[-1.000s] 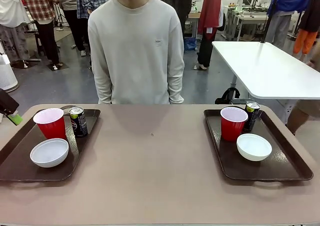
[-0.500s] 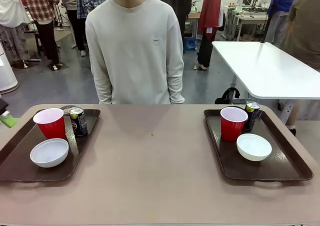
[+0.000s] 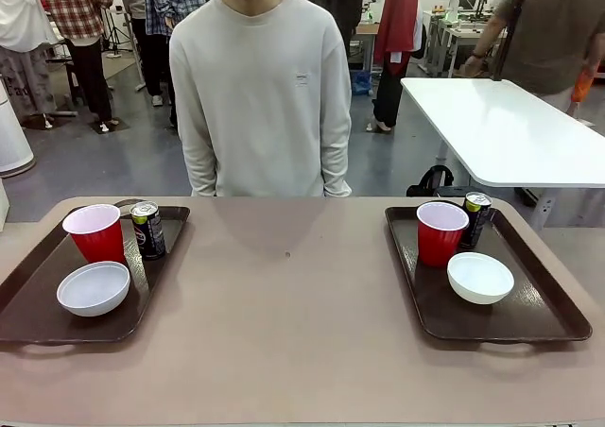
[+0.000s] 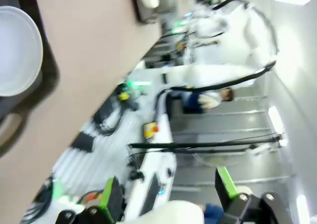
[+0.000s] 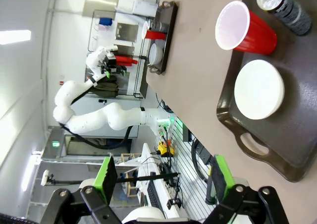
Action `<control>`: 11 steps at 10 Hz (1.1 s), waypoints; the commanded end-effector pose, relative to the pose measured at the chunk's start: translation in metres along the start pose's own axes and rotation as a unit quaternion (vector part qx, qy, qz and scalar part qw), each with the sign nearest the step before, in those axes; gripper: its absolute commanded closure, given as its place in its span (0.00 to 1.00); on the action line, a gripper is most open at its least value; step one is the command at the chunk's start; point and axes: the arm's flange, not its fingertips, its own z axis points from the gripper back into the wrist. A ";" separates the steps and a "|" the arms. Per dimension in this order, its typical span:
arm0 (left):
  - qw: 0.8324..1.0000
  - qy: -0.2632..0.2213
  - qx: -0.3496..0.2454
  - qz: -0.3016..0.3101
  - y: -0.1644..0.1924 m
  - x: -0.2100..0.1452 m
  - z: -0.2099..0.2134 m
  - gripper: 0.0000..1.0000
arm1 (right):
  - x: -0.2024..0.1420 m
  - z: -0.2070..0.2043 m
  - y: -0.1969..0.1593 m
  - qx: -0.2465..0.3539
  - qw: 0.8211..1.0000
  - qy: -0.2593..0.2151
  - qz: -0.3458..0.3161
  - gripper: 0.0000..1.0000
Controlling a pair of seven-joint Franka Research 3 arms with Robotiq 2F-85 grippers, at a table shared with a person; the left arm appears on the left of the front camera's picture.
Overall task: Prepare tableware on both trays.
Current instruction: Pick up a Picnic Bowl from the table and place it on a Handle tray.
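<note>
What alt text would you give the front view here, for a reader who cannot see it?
Two dark brown trays, the left tray and the right tray, sit at either end of a tan table, each holding a red cup, a dark can and a white bowl. A person in a pale sweatshirt stands at the far side.

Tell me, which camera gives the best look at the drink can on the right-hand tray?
The front view: the can stands upright behind the red cup, its side and top visible. The right wrist view catches it cut off at the edge. The left wrist view is too blurred.
</note>
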 end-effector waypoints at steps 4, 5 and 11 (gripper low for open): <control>0.985 -0.154 -0.040 0.065 0.031 -0.052 0.053 0.00 | -0.002 -0.002 0.002 0.004 1.000 -0.002 -0.003 0.00; 0.978 -0.193 -0.022 0.075 0.028 -0.055 0.057 0.00 | -0.002 -0.002 0.002 0.004 1.000 -0.002 -0.003 0.00; 0.977 -0.202 -0.009 0.072 0.031 -0.064 0.074 0.00 | -0.002 -0.002 0.002 0.004 1.000 -0.002 -0.003 0.00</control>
